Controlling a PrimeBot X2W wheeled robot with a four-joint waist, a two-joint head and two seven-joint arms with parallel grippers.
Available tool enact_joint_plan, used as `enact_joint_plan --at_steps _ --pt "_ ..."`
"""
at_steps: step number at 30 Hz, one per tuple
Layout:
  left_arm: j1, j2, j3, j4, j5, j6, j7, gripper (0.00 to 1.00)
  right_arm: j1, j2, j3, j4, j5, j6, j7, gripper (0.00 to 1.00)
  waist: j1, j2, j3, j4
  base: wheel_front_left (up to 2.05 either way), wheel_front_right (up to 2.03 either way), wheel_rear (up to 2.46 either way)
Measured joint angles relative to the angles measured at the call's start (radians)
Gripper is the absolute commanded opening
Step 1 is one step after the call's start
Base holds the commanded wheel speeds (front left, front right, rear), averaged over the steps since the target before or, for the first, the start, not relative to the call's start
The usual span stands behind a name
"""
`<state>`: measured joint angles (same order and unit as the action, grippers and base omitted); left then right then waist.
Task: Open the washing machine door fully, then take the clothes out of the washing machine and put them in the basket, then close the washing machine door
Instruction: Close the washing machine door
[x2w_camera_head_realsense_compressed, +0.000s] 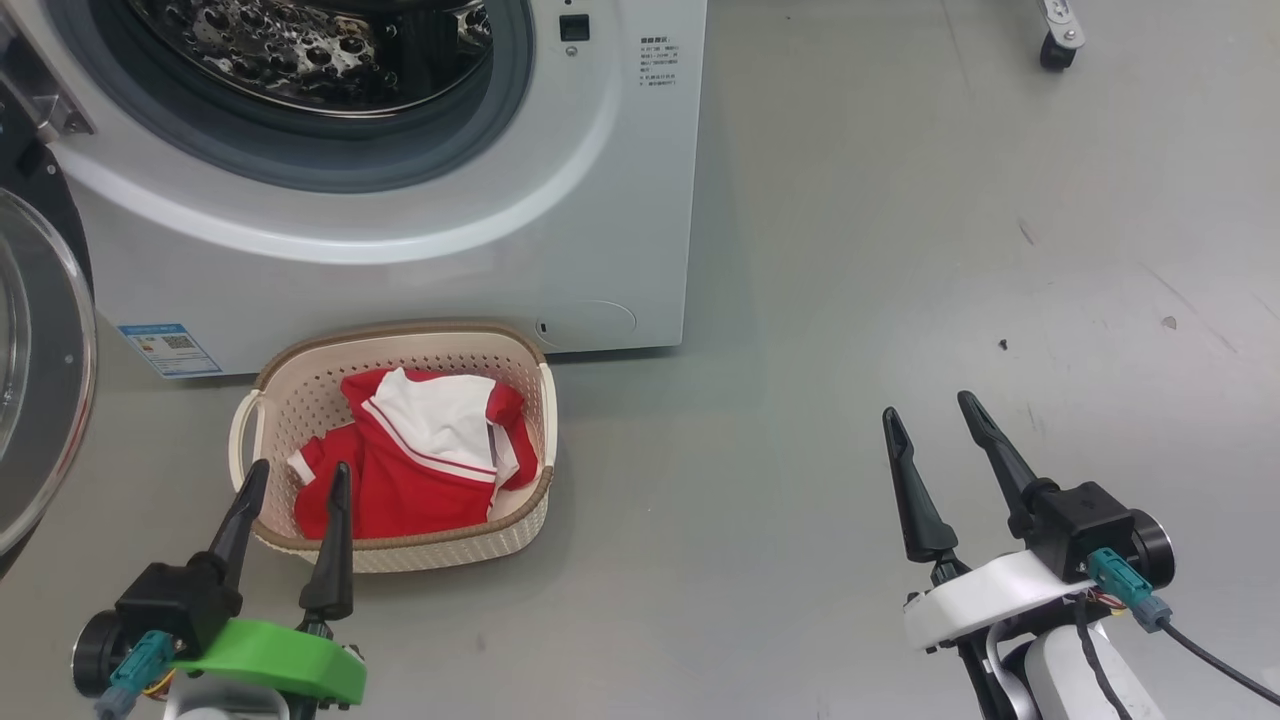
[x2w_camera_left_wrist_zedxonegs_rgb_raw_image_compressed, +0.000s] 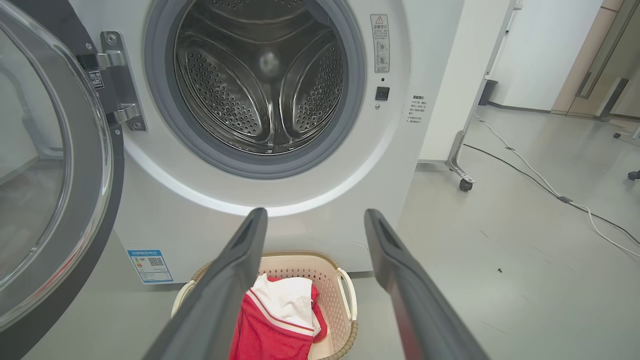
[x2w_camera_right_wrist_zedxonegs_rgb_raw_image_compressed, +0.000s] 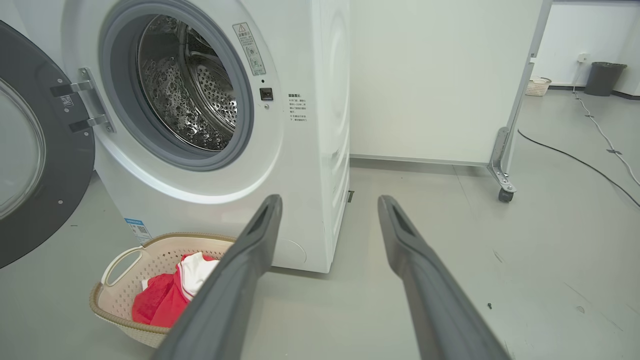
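Red clothes (x2w_camera_head_realsense_compressed: 420, 455) lie in the basket (x2w_camera_head_realsense_compressed: 440, 555), just in front of the washing machine (x2w_camera_head_realsense_compressed: 400, 270); the drum (x2w_camera_left_wrist_zedxonegs_rgb_raw_image_compressed: 265, 80) looks empty to me. Door next?

— I'd say so. The washing machine door (x2w_camera_head_realsense_compressed: 60, 380) hangs wide open on my left: glossy black rim, clear bulging glass.

— Which arm?

— The left gripper (x2w_camera_head_realsense_compressed: 302, 468), I think. It hovers at the basket's near rim, fingers spread wide, holding nothing. The right gripper (x2w_camera_head_realsense_compressed: 928, 404) is equally open and empty, over bare floor (x2w_camera_head_realsense_compressed: 850, 250). I'd push the rim far from the hinge (x2w_camera_left_wrist_zedxonegs_rgb_raw_image_compressed: 117, 85) and follow its arc.

Test lab: washing machine (x2w_camera_right_wrist_zedxonegs_rgb_raw_image_compressed: 300, 165) on bare floor (x2w_camera_right_wrist_zedxonegs_rgb_raw_image_compressed: 550, 260), wheeled partition (x2w_camera_right_wrist_zedxonegs_rgb_raw_image_compressed: 440, 75), cables (x2w_camera_left_wrist_zedxonegs_rgb_raw_image_compressed: 562, 199).
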<state>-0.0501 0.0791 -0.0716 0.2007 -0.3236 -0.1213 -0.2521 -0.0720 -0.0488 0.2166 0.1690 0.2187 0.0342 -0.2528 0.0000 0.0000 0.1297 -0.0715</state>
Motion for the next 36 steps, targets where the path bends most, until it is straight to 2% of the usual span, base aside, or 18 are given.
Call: enact_joint_plan --at_steps 36 --pt "0.0 -0.007 0.0 -0.003 0.008 0.0 0.0 1.0 0.0 0.0 0.005 0.006 0.0 0.008 0.0 1.0 0.0 0.0 -0.007 0.001 -0.08 0.08 0.0"
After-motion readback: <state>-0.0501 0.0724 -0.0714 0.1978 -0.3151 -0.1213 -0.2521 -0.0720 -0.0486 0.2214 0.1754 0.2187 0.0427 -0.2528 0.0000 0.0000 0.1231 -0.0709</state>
